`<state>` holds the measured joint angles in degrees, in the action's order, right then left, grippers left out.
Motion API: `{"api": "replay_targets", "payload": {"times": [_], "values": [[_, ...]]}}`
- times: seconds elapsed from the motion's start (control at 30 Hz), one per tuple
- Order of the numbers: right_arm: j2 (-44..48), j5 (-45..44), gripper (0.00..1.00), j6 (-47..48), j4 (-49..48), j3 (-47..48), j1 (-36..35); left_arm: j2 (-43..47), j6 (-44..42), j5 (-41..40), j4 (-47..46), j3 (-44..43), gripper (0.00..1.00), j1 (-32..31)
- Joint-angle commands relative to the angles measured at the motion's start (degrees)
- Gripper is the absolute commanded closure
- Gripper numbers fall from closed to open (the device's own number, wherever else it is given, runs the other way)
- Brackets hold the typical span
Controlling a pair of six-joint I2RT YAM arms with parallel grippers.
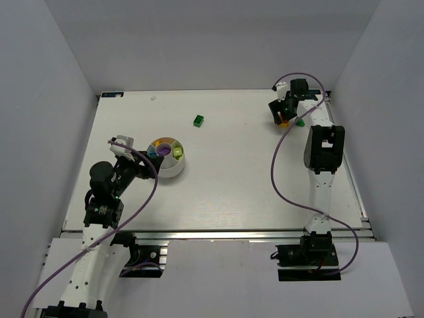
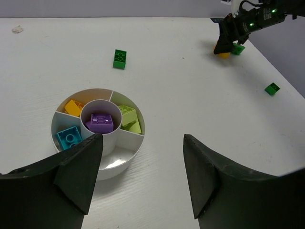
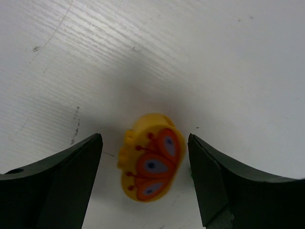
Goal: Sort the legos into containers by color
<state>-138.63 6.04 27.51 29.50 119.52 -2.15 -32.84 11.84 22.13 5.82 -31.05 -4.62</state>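
Observation:
The white divided bowl (image 1: 173, 173) stands at the left of the table; the left wrist view shows its wall (image 2: 109, 169). It holds a purple lego (image 2: 101, 122) in the centre, orange (image 2: 72, 107), cyan (image 2: 69, 138) and lime (image 2: 128, 118) legos in wedges, and one wedge is bare. A dark green lego (image 1: 198, 120) lies loose on the table (image 2: 119, 58). My right gripper (image 1: 283, 116) is open at the far right, its jaws either side of a yellow-orange butterfly-printed piece (image 3: 152, 164) on the table. My left gripper (image 2: 143, 176) is open and empty beside the bowl.
Two more green legos lie at the far right, one next to my right gripper (image 2: 237, 49) and one nearer (image 2: 272, 88). Grey walls enclose the table on three sides. A purple cable (image 1: 275, 172) loops from the right arm.

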Motion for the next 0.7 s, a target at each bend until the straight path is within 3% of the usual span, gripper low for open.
{"api": "replay_targets", "payload": {"times": [0.0,0.33,0.43,0.5,0.57,0.67], "values": [[-2.1,2.7,0.23,0.1,0.0,2.3,0.1,0.7,0.0,2.4,-1.3,0.0,0.22,0.3],[-2.6,4.8,0.45,0.0,0.6,2.2,0.5,-0.6,0.6,4.5,-2.8,0.4,0.20,-0.2],[-0.9,5.6,0.59,1.1,1.3,0.3,0.7,-3.0,3.4,8.9,-5.3,0.8,0.20,-0.2],[1.3,7.4,0.75,2.4,1.7,-1.9,1.0,-5.6,8.1,11.6,-9.2,1.3,0.20,-0.2],[4.8,12.6,0.85,4.6,3.1,-4.4,1.2,-8.4,12.5,15.6,-14.0,1.2,0.20,-0.7],[12.0,27.4,0.88,10.0,8.9,-7.5,1.2,-11.5,22.0,19.3,-19.4,-0.3,0.21,-0.7]]}}
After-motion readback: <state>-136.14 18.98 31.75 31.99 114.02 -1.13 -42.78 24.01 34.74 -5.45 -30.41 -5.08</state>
